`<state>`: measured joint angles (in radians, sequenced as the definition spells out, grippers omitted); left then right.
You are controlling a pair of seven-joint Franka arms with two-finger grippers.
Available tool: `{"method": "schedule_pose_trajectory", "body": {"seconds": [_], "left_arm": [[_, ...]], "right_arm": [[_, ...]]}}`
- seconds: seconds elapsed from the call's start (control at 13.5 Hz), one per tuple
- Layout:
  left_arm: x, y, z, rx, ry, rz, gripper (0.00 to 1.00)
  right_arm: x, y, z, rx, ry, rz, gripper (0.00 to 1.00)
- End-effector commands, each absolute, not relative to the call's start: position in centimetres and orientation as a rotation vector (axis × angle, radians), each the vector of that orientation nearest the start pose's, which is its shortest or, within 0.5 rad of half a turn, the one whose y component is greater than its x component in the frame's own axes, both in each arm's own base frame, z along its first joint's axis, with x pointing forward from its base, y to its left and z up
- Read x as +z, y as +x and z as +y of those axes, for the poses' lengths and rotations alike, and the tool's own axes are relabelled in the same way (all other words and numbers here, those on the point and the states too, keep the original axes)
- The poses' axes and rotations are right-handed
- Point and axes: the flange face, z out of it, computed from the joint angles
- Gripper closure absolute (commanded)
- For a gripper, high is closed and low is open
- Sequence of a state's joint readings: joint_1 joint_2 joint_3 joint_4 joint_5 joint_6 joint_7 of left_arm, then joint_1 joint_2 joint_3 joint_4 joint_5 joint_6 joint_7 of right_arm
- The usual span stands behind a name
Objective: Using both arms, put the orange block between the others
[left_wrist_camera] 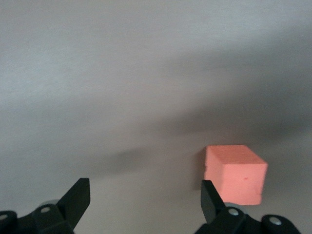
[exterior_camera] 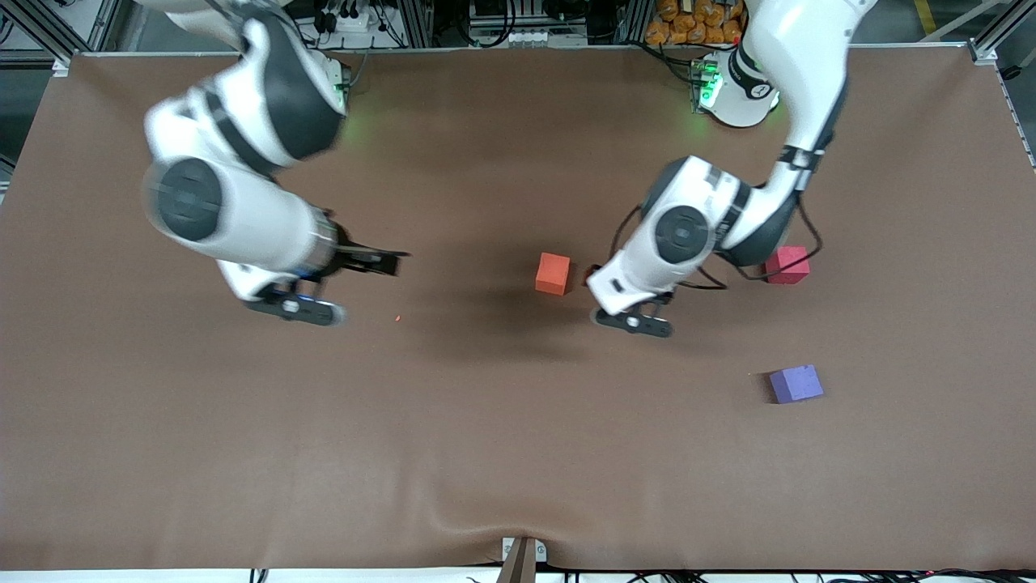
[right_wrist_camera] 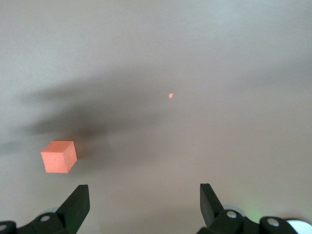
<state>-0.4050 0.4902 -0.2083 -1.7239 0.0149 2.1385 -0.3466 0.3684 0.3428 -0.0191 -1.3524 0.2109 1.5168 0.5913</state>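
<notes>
I see the orange block (exterior_camera: 553, 273) resting on the brown tabletop (exterior_camera: 486, 445), just beside my left claw (left_wrist_camera: 145, 202), wide open and empty. My right claw (right_wrist_camera: 144, 204) hangs open, empty, well apart.

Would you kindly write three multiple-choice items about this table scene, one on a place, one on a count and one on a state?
1. Where does the orange block lie?
A. On the table, near the left gripper
B. Stacked on the purple cube
C. Between the right gripper's fingers

2. How many cubes are on the table?
A. Two
B. Three
C. Five

3. How do the left gripper's fingers stand?
A. Shut on the orange block
B. Shut on nothing
C. Open, holding nothing

Answers:
1 A: the front view shows it resting on the table beside the left arm's hand.
2 B: orange, purple and the red-pink cube are the only ones seen.
3 C: the left wrist view shows the fingers spread, with the block lying by one fingertip and not between them.
</notes>
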Motion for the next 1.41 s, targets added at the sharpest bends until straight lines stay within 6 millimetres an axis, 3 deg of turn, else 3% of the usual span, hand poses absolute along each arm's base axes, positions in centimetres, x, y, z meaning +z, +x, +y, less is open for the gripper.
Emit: {"method": "schedule_pose_trajectory", "body": {"seconds": [0.0,0.15,0.3,0.52,0.59,0.74,0.96,1.33], "left_arm": [[28.7,51.7,-41.8,0.089,-3.067,0.539,0.00],[27.8,50.4,-43.6,0.061,-3.023,0.602,0.00],[27.4,49.9,-44.2,0.064,-3.022,0.612,0.00],[27.5,48.6,-46.4,0.009,-3.069,0.592,0.00],[26.4,48.8,-46.5,-0.016,-3.089,0.519,0.00],[24.6,47.9,-47.7,-0.028,-3.090,0.551,0.00],[22.8,47.4,-47.9,-0.014,-3.054,0.583,0.00],[20.6,46.4,-48.2,0.038,-3.047,0.532,0.00]], "right_arm": [[56.3,58.3,17.9,0.375,-2.985,0.315,0.00],[57.9,58.3,12.6,0.371,-3.002,0.208,0.00],[59.6,58.3,7.7,0.304,-3.052,0.097,0.00],[61.8,57.7,3.4,0.223,-3.168,-0.074,0.00],[62.1,57.4,2.5,0.224,-3.195,-0.081,0.00],[62.3,57.4,0.9,0.213,-3.206,-0.058,0.00],[61.8,57.7,-1.0,0.218,-3.197,-0.023,0.00],[60.2,58.6,-0.7,0.166,-3.198,-0.040,0.00]]}}
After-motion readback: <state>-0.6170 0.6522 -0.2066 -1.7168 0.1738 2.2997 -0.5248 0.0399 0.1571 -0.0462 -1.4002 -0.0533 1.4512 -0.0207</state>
